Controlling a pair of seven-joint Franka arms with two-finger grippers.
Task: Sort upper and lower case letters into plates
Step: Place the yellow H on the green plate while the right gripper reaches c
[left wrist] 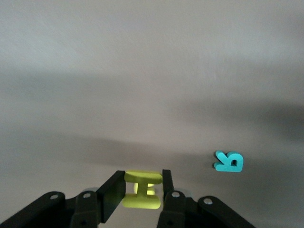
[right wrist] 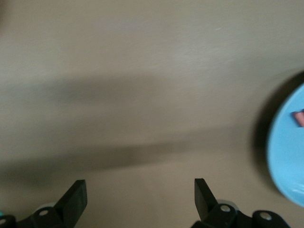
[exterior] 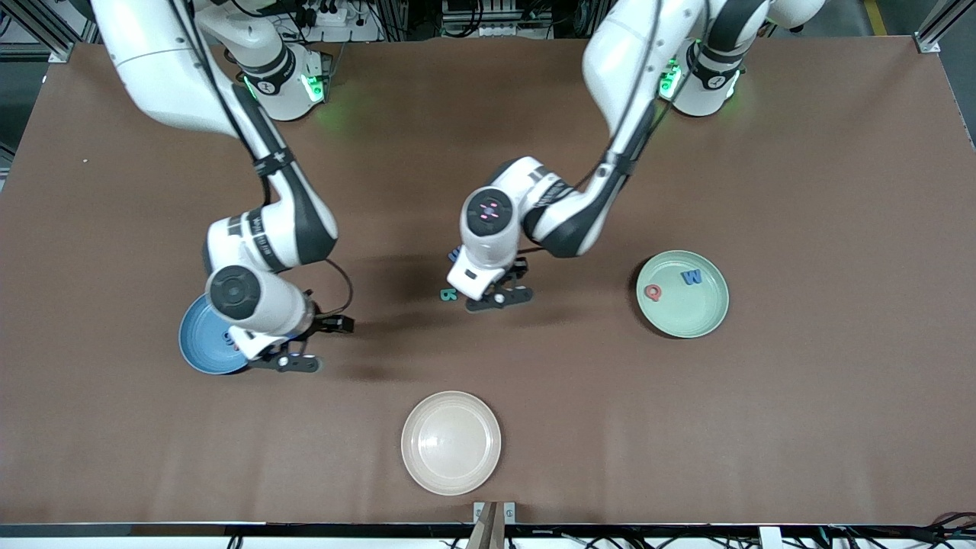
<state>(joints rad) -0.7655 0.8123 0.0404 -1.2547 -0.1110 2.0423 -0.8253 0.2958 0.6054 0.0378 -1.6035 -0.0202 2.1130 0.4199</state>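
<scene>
While the left gripper (left wrist: 142, 190) hangs over the middle of the brown table (exterior: 801, 396), its two black fingers (left wrist: 167, 187) are pinched on a small chunky yellow letter H (left wrist: 141, 190), one pad against each side of it. Just beside that gripper, toward the right arm's end, a small teal letter (left wrist: 229, 161) lies flat on the cloth, and a bit of a blue letter (exterior: 454, 254) peeks out from under the left wrist.

Toward the left arm's end sits the round pale mint green plate (exterior: 705, 319), with a salmon-red letter (exterior: 653, 291) and a blue letter W (exterior: 692, 277) lying apart in it.

Toward the right arm's end sits the round plain blue plate (exterior: 197, 347), half covered by the right arm; a dark blue letter (exterior: 228, 336) shows in it, and the right wrist view catches a salmon-red piece (right wrist: 299, 118) at its rim. Beside that plate, the right gripper (right wrist: 140, 199) hangs over bare table, its fingers spread wide and holding nothing.

Nearest the front camera, a round cream-white plate (exterior: 415, 465) rests in the middle.
</scene>
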